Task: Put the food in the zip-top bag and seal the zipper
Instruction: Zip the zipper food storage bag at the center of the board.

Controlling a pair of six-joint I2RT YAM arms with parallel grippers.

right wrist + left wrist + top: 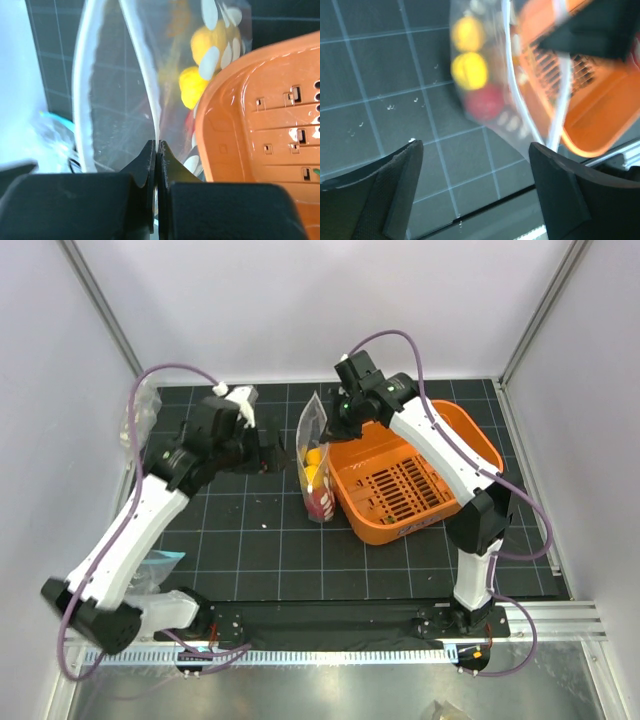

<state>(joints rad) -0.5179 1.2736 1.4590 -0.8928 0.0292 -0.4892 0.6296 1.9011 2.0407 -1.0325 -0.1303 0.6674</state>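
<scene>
White rounded shells, black joint housings seen on left arm (150, 505) and right arm (440, 452). Thin purple cable (165, 370) looped along each. Matte black, finely pebbled fingers (400, 190) noted on left gripper (475, 170); black tips tapered to thin edges on right gripper (156, 150).

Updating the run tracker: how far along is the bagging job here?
Done: the food sits inside the zip-top bag; no fruit shows in the orange basket. In hand: the right tool is shut on one strip of the zipper; the left tool is open, holding nothing. Left: the bag's mouth gapes, strips apart, so sealing remains.
</scene>
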